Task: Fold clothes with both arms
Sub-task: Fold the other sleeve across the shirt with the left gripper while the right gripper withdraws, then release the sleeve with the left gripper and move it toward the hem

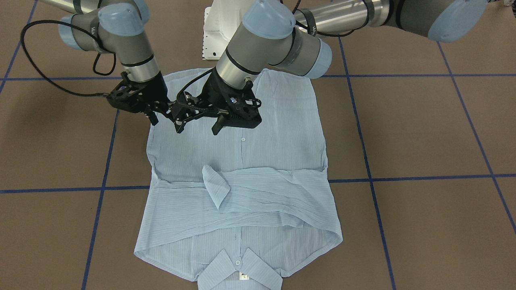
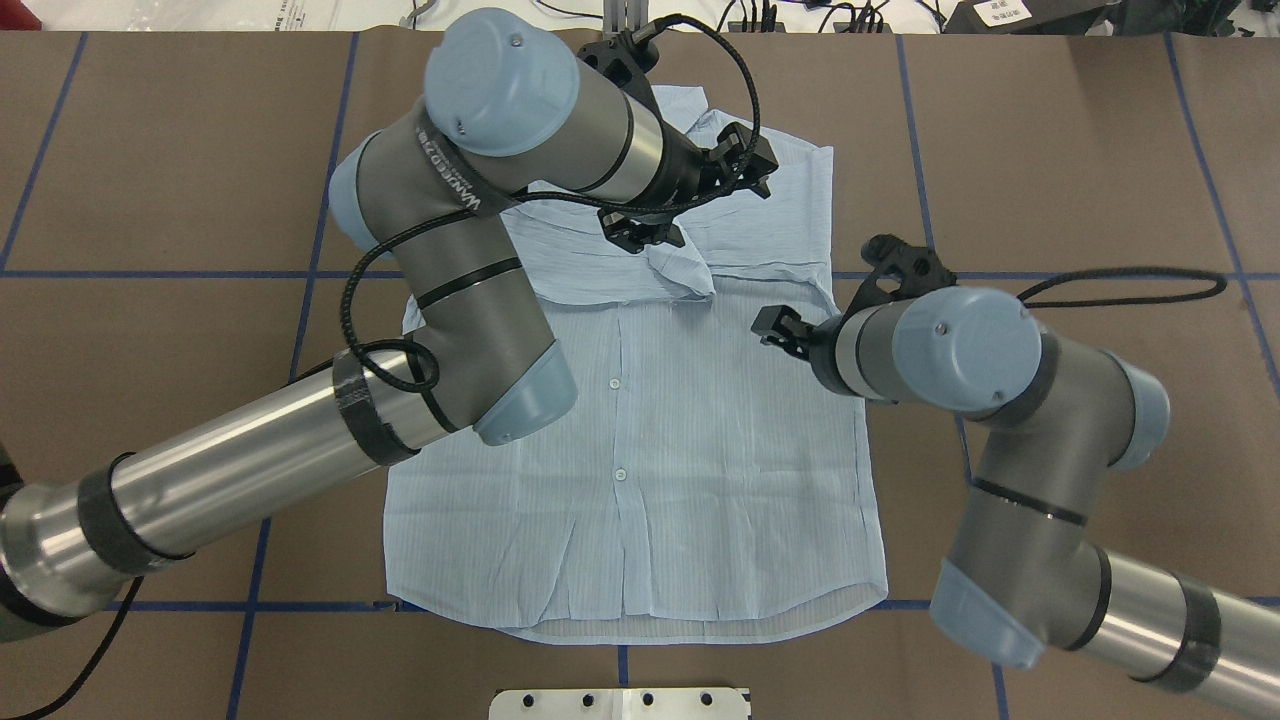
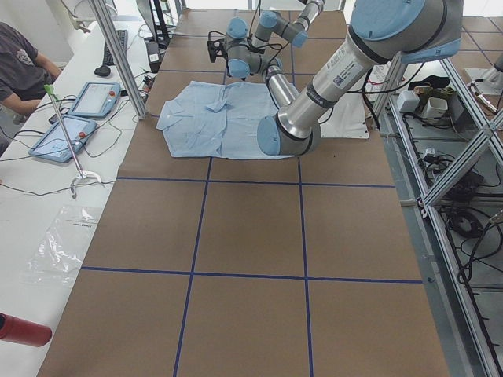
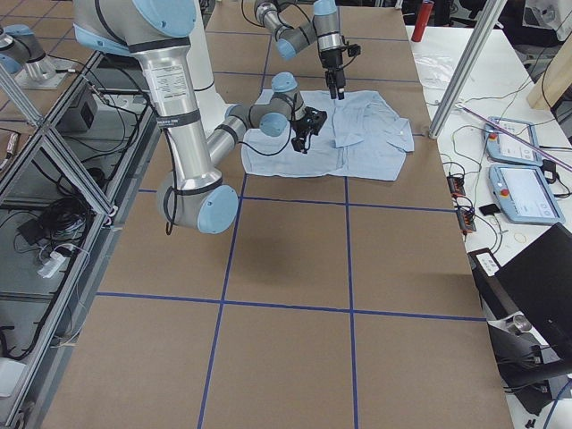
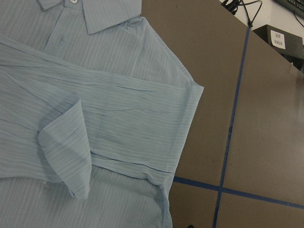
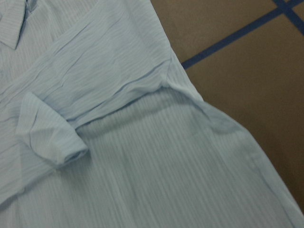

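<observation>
Overhead: light-blue shirt (image 2: 680, 450) lies flat, front up, mid desk (image 2: 150, 180), hem toward the robot, collar at the far end. Left pincer (image 2: 697, 195) hovers above the shirt, fingers spread, gripping nothing. Right pincer (image 2: 795, 335) hangs above the shirt's right side and also looks spread, empty.
Front-facing: sleeves folded across the chest, one cuff (image 1: 215, 187) flipped up, collar (image 1: 242, 268) flat.
Wrist views: striped cloth, brown desk, blue lines (image 5: 232, 142).

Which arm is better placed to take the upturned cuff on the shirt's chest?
Likely left: the left gripper hangs open over the middle of the shirt, near the cuff; the right gripper is over its side edge.
</observation>
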You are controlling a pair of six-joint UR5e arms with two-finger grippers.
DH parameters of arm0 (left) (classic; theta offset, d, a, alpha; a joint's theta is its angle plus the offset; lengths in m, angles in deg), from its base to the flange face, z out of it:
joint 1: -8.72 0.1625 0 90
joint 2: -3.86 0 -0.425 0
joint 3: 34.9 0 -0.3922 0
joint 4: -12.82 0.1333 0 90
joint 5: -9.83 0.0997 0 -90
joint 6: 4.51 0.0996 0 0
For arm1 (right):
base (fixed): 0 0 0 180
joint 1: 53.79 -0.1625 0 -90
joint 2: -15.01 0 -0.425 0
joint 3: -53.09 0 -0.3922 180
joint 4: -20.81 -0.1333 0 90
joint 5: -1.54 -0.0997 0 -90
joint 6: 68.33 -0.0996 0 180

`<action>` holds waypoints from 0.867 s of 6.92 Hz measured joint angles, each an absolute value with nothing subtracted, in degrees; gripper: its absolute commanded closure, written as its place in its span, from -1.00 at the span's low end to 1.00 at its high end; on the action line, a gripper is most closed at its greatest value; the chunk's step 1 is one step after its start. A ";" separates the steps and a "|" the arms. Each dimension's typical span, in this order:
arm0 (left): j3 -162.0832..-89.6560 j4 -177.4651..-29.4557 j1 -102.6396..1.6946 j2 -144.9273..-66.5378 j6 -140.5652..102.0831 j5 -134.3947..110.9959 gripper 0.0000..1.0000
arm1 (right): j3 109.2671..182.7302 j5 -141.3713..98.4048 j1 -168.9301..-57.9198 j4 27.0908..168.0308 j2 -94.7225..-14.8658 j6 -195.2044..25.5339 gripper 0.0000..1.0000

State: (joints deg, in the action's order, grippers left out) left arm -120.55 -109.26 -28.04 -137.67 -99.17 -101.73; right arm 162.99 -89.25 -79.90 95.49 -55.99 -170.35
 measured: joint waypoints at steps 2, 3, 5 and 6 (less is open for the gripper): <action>-129.93 -109.20 -28.29 -128.81 -98.67 -103.29 -0.97 | 166.56 -83.79 -71.22 95.97 -60.38 -176.14 -0.99; -131.68 -109.22 -28.33 -126.75 -98.59 -103.43 -0.97 | 169.99 -82.81 -67.97 95.98 -65.74 -178.44 -0.96; -132.52 -109.18 -28.32 -125.45 -98.61 -103.30 -0.97 | 173.81 -81.09 -61.88 95.95 -73.19 -184.30 -0.93; -132.59 -109.17 -28.26 -125.00 -98.63 -103.24 -0.97 | 174.09 -80.47 -60.38 95.96 -74.18 -186.30 -0.90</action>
